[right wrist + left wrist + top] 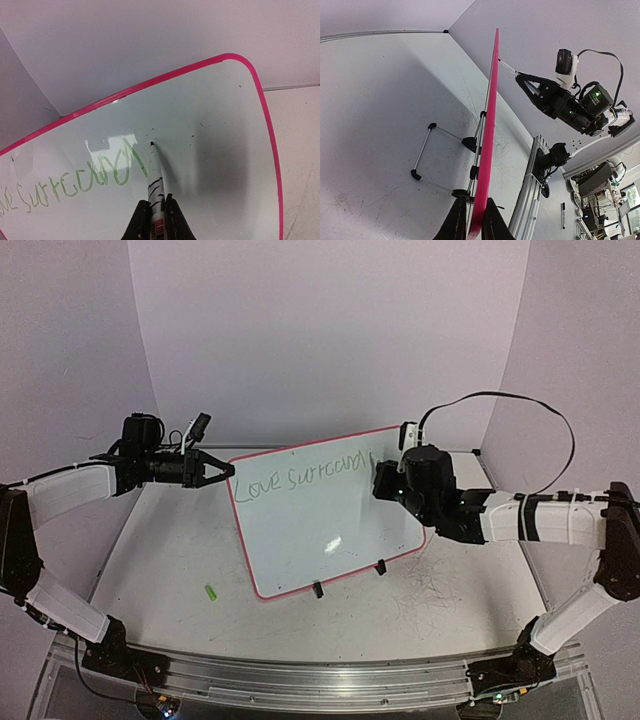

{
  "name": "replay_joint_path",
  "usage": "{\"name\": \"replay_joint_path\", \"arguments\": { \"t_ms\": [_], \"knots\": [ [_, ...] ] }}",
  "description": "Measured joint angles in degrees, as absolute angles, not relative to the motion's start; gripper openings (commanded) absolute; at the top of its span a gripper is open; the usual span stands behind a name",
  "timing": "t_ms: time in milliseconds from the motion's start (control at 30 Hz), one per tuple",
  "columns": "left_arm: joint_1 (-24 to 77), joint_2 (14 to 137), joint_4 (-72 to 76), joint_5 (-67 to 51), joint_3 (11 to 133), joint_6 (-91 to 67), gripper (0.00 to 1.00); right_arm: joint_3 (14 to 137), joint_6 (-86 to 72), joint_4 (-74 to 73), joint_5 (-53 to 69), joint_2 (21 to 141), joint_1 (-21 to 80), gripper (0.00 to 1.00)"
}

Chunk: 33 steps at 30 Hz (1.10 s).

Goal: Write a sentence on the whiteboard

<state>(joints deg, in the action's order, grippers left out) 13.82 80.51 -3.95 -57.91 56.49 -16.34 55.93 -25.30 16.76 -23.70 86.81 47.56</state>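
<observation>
The whiteboard (330, 530) stands tilted on its black clip feet in the middle of the table, pink rim all round. A green sentence (300, 480) runs along its top and reads roughly "Love surround". My left gripper (228, 472) is shut on the board's upper left edge; the left wrist view shows the pink rim (487, 125) pinched between the fingers of that gripper (475, 225). My right gripper (156, 215) is shut on a white marker (155, 175). The marker's tip rests on the whiteboard (215, 150), just right of the last letter of the sentence (90, 177).
A small green cap (211, 592) lies on the table left of the board. Grey scribble marks (430, 590) cover the table at the right. A wire stand (427, 150) props the board from behind. A metal rail (320, 680) runs along the near edge.
</observation>
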Motion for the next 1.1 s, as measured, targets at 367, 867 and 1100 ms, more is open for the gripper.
{"name": "replay_joint_path", "arguments": {
  "t_ms": [367, 867, 1100],
  "knots": [
    [13.8, 80.5, -3.9, -57.9, 56.5, -16.3, 0.12, 57.1, -23.6, 17.8, -23.8, 89.0, 47.3, 0.0],
    [13.8, 80.5, -3.9, -57.9, 56.5, -16.3, 0.12, 56.8, -24.0, 18.3, -22.4, 89.1, 47.5, 0.0],
    [13.8, 80.5, -3.9, -57.9, 56.5, -16.3, 0.12, 55.2, -24.6, 18.6, -22.5, 88.9, 47.8, 0.0]
  ]
}}
